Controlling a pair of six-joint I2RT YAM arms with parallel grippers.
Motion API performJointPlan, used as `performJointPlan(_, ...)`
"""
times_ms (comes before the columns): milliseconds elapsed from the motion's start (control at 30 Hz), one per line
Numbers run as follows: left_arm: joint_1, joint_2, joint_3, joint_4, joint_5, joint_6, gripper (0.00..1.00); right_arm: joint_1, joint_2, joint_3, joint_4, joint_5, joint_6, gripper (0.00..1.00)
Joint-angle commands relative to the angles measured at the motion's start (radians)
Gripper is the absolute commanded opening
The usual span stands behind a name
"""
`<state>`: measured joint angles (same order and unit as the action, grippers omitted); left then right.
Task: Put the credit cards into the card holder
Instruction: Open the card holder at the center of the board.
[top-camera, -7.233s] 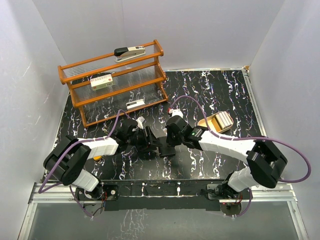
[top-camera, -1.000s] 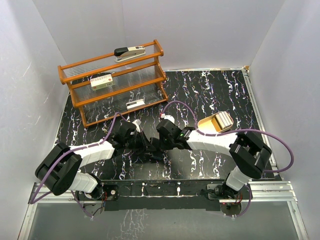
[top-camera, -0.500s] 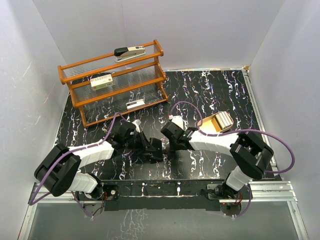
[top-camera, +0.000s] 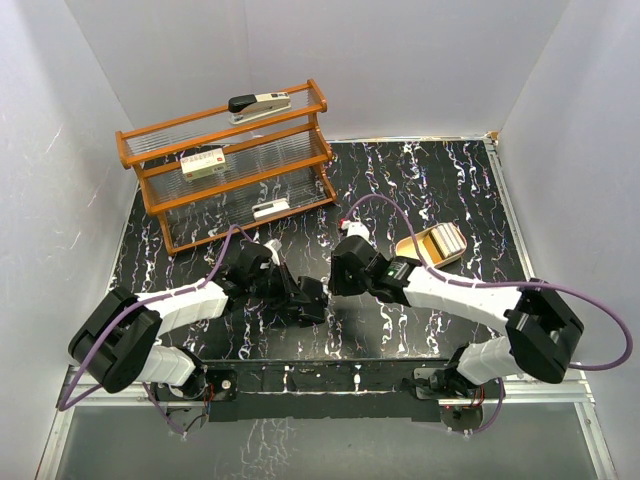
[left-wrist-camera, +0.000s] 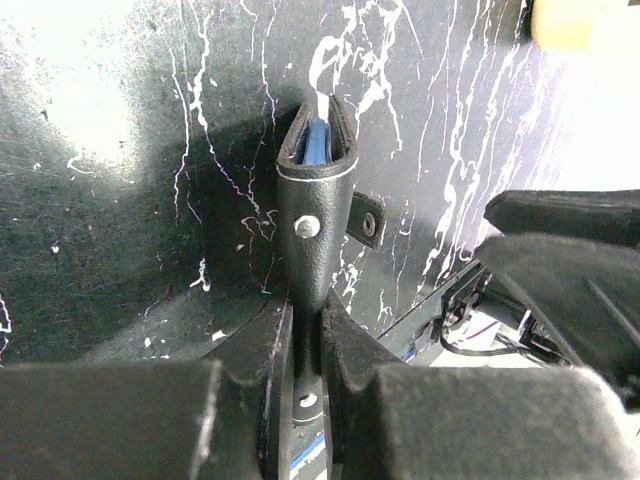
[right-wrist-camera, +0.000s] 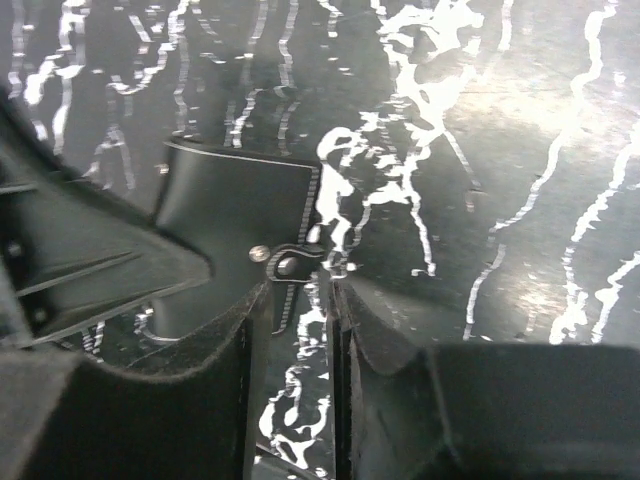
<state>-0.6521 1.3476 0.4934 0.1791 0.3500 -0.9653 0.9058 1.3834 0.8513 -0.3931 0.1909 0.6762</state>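
Note:
My left gripper (left-wrist-camera: 308, 315) is shut on the lower edge of the black card holder (left-wrist-camera: 315, 215). It holds the holder edge-on above the table, silver snap facing the camera and mouth pointing away. Blue lining and a thin pale edge show in the mouth; the credit cards cannot be made out apart from that. In the right wrist view the holder (right-wrist-camera: 235, 210) lies just ahead of my right gripper (right-wrist-camera: 297, 297), which is open a little. The holder's strap tab (right-wrist-camera: 290, 266) is at the fingertips, with table showing in the gap. From above, both grippers (top-camera: 293, 290) (top-camera: 337, 282) meet at the holder (top-camera: 312, 296).
A wooden rack (top-camera: 230, 170) stands at the back left with a stapler (top-camera: 260, 103) on top and a white box (top-camera: 203, 163) on its middle shelf. A tan tray (top-camera: 412, 247) holding a pale block lies right of centre. White walls enclose the black marbled table (top-camera: 420, 180).
My right gripper has drawn back slightly to the right from the holder and its jaws have parted. The left gripper now holds the holder.

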Motion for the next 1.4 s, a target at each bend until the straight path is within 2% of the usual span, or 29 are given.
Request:
performJointPlan(0,-0.001,-0.012,0.013,0.038,0.031,-0.011,0.0,0.001,-0.029,-0.03,0.165,-0.112,0.068,0.32)
performJointPlan(67,0.0,-0.016,0.008,0.048,0.033,-0.019,0.0,0.002,0.011,-0.015,0.189,-0.151,0.077,0.39)
performJointPlan(167,0.0,-0.013,0.012,0.042,0.033,-0.017,0.0,0.004,0.086,0.019,0.175,-0.181,0.061,0.44)
performJointPlan(400,0.0,-0.01,0.011,0.045,0.03,-0.018,0.0,0.007,0.151,0.052,0.031,-0.019,0.055,0.43)
performJointPlan(467,-0.001,-0.006,0.01,0.049,0.032,-0.018,0.0,0.006,0.147,0.043,0.029,0.004,0.05,0.39)
performJointPlan(700,0.0,0.002,0.003,0.056,0.028,-0.022,0.0,0.007,0.134,0.006,0.071,0.023,0.024,0.0)
performJointPlan(767,0.0,-0.001,0.0,0.055,0.024,-0.024,0.0,0.007,0.129,0.0,0.073,0.038,0.013,0.0)
performJointPlan(833,0.0,-0.001,0.0,0.05,0.02,-0.026,0.05,0.007,0.111,-0.007,0.083,0.041,0.006,0.0)
performJointPlan(1100,0.0,-0.062,0.094,-0.155,-0.082,0.059,0.49,0.007,-0.033,0.008,0.074,0.01,0.019,0.0)
performJointPlan(1200,0.0,-0.104,0.123,-0.221,-0.135,0.073,0.57,0.007,-0.059,0.029,0.07,-0.017,0.038,0.0)
performJointPlan(1367,0.0,-0.174,0.144,-0.306,-0.221,0.095,0.63,0.007,-0.092,0.052,0.131,-0.095,0.071,0.0)
